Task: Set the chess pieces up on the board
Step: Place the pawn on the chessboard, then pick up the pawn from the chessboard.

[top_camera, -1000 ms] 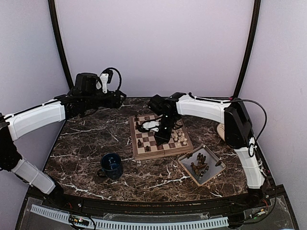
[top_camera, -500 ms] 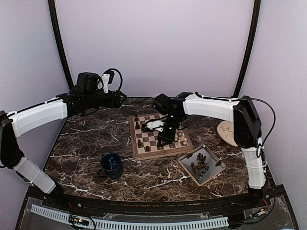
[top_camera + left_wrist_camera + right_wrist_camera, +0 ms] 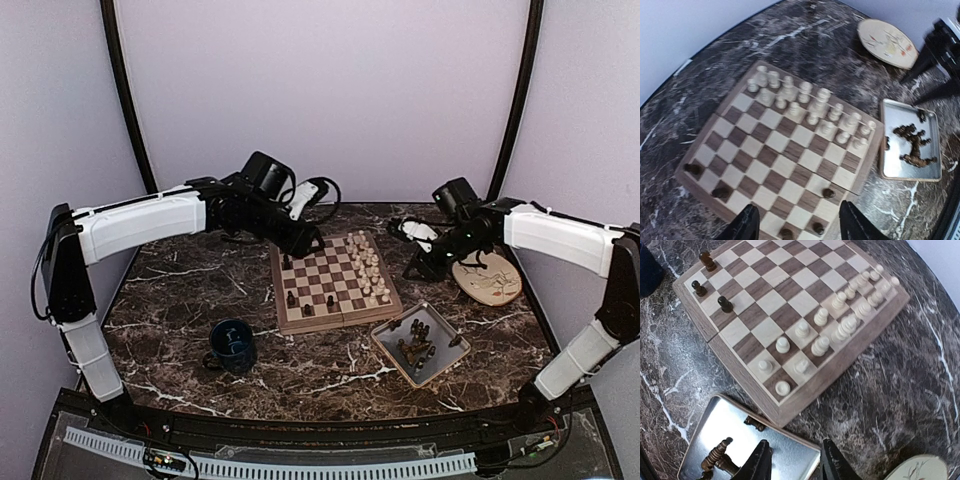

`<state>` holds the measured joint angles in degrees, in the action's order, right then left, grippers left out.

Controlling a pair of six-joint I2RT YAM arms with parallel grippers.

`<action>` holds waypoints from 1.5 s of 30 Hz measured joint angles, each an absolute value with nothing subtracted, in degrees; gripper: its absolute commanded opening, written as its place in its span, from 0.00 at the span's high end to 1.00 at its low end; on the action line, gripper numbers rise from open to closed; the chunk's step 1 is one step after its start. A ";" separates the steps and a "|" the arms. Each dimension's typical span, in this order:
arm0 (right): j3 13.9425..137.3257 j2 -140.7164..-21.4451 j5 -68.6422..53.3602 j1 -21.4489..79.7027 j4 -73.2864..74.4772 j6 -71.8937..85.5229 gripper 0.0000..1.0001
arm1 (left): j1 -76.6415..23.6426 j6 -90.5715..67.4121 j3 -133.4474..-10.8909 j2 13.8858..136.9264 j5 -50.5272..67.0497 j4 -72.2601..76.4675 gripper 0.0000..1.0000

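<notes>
The board lies mid-table. Two rows of cream-white chess pieces fill its right side, and a few dark pieces stand along its left side. My left gripper hovers over the board's far left corner. In the left wrist view it is open and empty above the dark pieces. My right gripper hangs off the board's right edge. In the right wrist view it is open and empty over the corner of the grey tray, beside the white pieces.
The grey tray with several loose dark pieces sits right of the board's near corner. A beige plate lies at the right, under the right arm. A dark blue mug stands near the board's front left.
My right gripper has opened and pulled back off the board to the right. The left arm has swung in from the far left to the board's far corner, its jaws narrower.
</notes>
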<state>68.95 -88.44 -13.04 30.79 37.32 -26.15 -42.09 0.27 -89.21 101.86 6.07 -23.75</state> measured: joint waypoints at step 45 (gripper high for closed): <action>56.53 -81.32 -19.46 18.33 25.43 -28.77 0.65 | -50.65 6.00 -106.02 127.33 1.96 -40.01 0.89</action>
